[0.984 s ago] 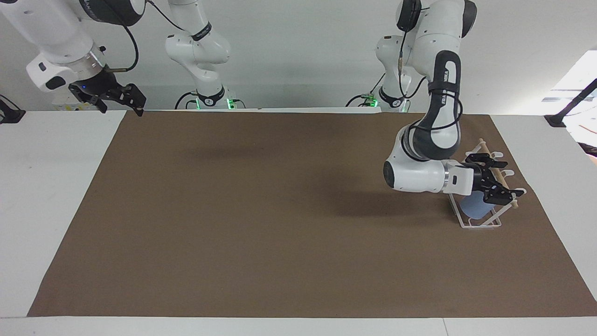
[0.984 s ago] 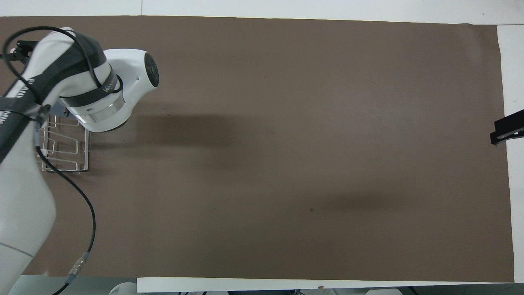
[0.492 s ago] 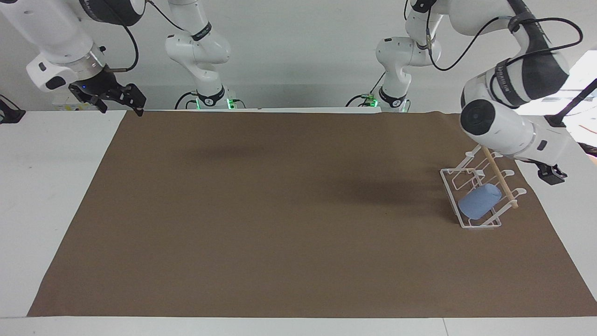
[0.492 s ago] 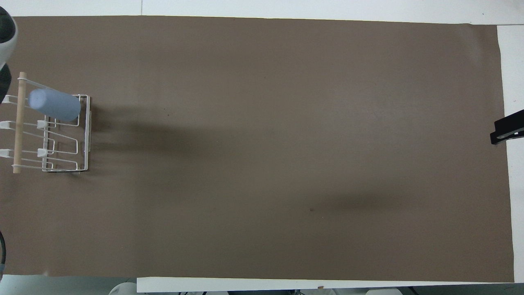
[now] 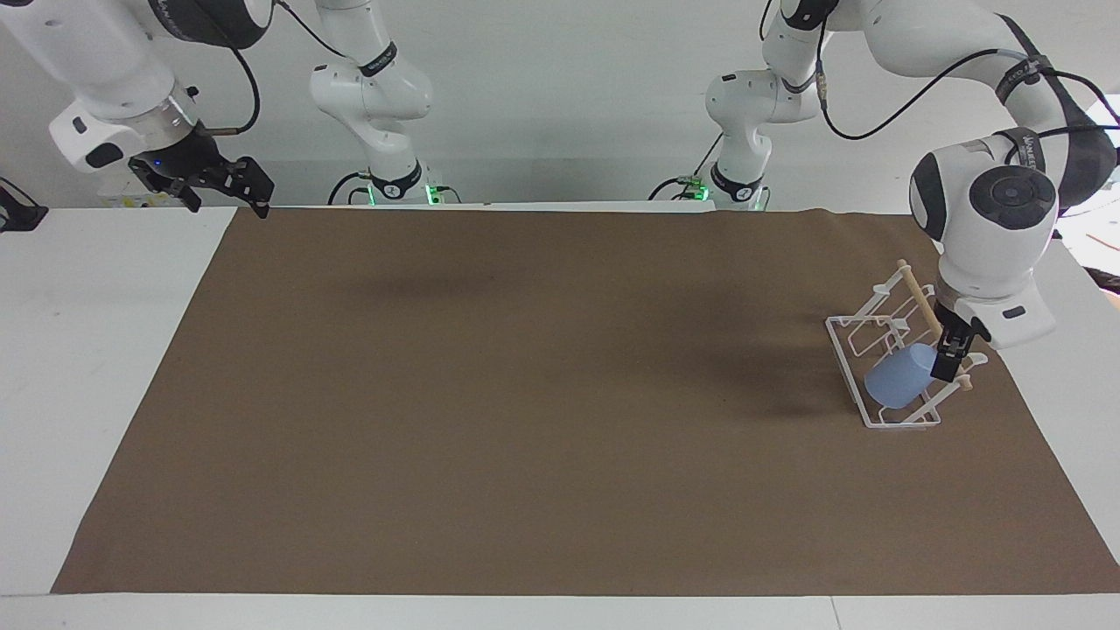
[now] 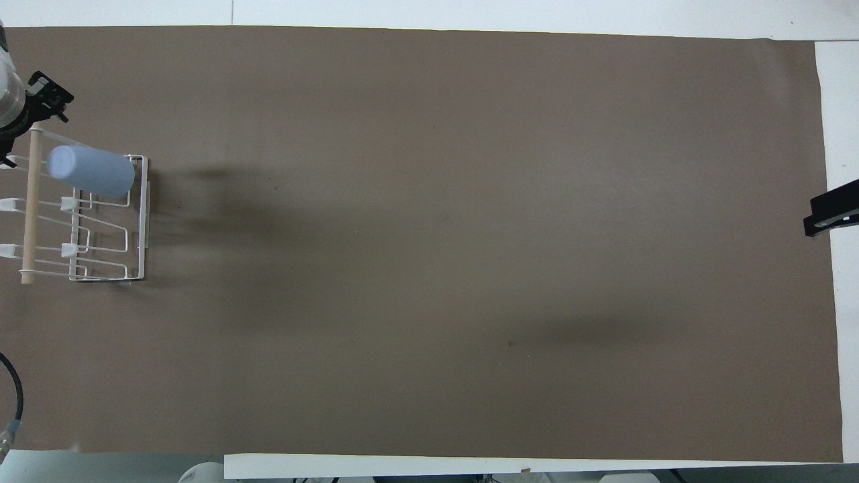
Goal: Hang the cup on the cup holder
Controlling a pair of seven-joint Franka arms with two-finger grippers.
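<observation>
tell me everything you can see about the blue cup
The cup is a small, light blue, handleless tumbler that looks like matte plastic. It sits tilted over a slanted prong of the white wire cup holder, closed base uppermost near the wooden dowel, at the rack's end farthest from the robots. The left end effector is right beside its base; whether they touch cannot be told.

Cup hung on the cup holder

The light blue cup (image 5: 901,376) sits tilted on a slanted prong of the white wire cup holder (image 5: 847,350), at the left arm's end.

White table (image 5: 105,350), brown mat (image 5: 525,394), plain, perhaps grey, wall (image 5: 569,87)
</observation>
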